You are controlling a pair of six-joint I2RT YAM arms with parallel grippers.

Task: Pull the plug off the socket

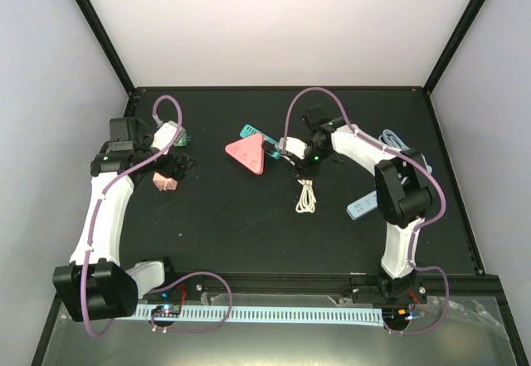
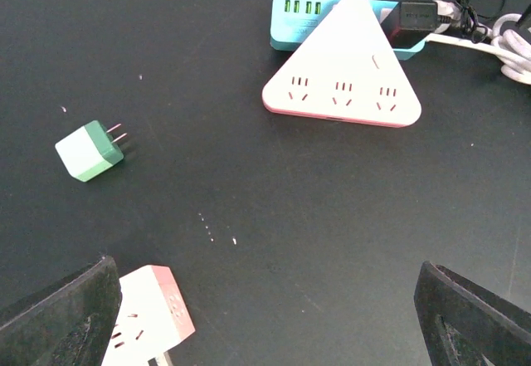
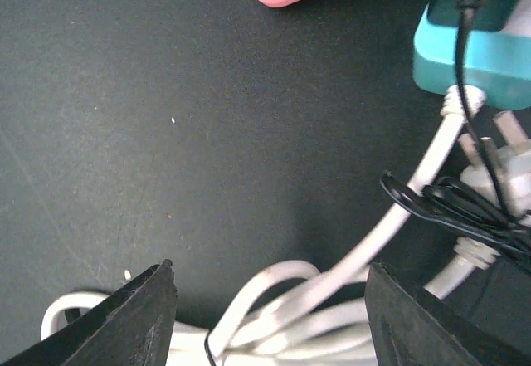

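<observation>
The socket is a teal USB strip at mid-table, partly under a pink-and-white triangular strip [image 1: 247, 153] [image 2: 342, 75]. A black plug [image 2: 412, 16] sits at the triangle's right corner, its thin black cord running off right. My right gripper [image 1: 290, 153] [image 3: 270, 300] hovers just right of that corner. Its jaws stand apart over loops of white cable [image 3: 390, 225] and grip nothing. My left gripper [image 1: 176, 167] [image 2: 265, 324] is wide open and empty at the left, far from the socket.
A pink-white cube adapter [image 1: 166, 182] [image 2: 149, 312] lies by my left finger, and a green adapter [image 1: 181, 139] [image 2: 90, 150] beyond it. A coiled white cable [image 1: 307, 196] lies mid-table. A pale blue strip [image 1: 362, 207] rests beside the right arm.
</observation>
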